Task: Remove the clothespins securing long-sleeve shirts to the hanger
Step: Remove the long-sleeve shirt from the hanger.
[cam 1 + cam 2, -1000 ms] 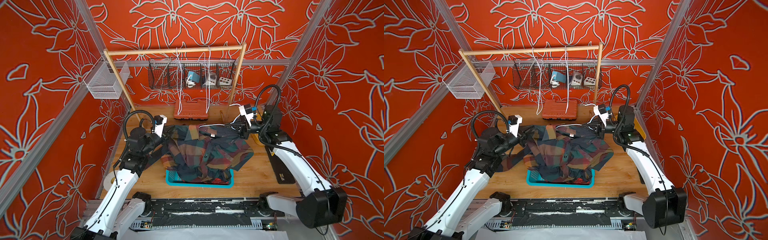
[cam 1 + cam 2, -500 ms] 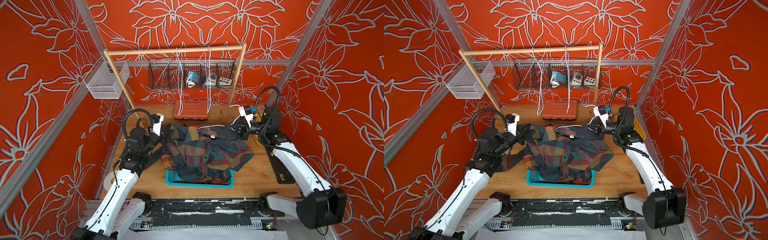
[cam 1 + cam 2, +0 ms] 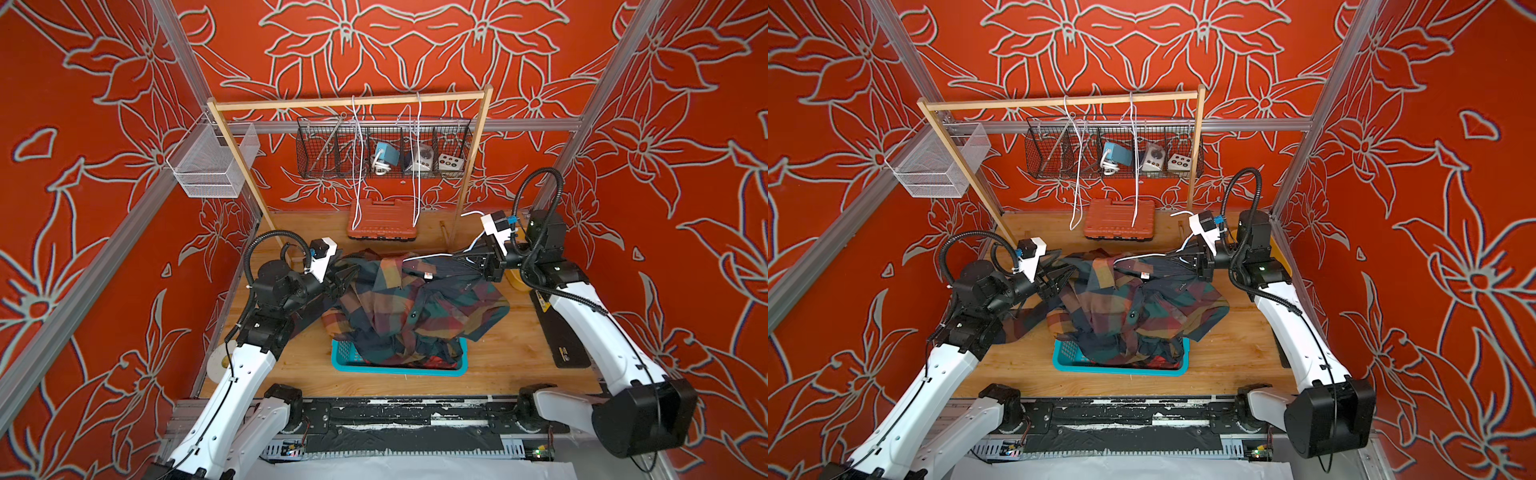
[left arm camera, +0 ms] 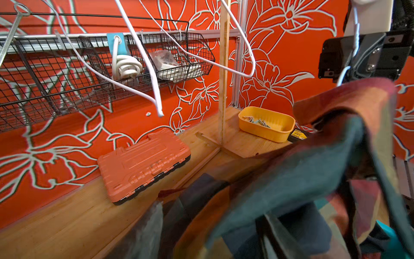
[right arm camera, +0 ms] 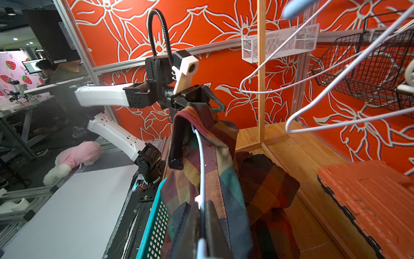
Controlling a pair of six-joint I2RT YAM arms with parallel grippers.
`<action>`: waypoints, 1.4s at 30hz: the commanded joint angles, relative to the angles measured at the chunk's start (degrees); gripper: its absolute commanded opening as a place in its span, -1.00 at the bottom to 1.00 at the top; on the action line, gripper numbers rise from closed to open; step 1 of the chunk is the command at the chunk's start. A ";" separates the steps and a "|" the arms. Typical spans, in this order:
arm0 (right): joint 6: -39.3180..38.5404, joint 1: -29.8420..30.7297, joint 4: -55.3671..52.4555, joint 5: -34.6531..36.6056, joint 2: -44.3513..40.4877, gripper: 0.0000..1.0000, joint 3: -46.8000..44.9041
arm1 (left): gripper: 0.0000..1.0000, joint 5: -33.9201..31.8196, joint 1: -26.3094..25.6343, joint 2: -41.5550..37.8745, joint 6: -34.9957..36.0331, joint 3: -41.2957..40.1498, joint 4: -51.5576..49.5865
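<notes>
Right pincer (image 5: 202, 207) grips hanger (image 5: 202, 161)

No word or number can be read with certainty. A black mat (image 3: 559, 332) on the desk (image 3: 498, 361) carries a yellow triangle warning sign (image 3: 545, 306) and some small white print, too small to read. The lid of the orange case (image 4: 143, 163) has raised letters, but they are blurred. A small white tag (image 3: 428, 274) at the collar of a shirt (image 3: 415, 307) shows a red mark, not readable. A black and yellow label (image 4: 296, 134) beside the yellow tub (image 4: 264, 132) is also unreadable.
</notes>
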 commanded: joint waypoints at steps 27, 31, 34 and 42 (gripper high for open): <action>4.40 -1.83 5.10 1.89 -1.01 -1.00 0.69 | -1.00 -21.98 0.05 5.52 -5.96 2.19 -2.59; 4.43 -2.23 4.92 1.35 -0.70 -1.00 0.72 | -1.00 -28.19 0.60 9.44 -8.14 4.46 -7.11; 4.15 -2.24 4.22 1.16 -0.07 -1.00 0.66 | -1.00 -27.01 4.00 13.30 -11.39 5.62 -8.31; 2.47 -2.30 2.59 2.01 0.09 -1.00 0.26 | -1.00 -23.32 8.23 14.34 -13.94 4.81 -9.09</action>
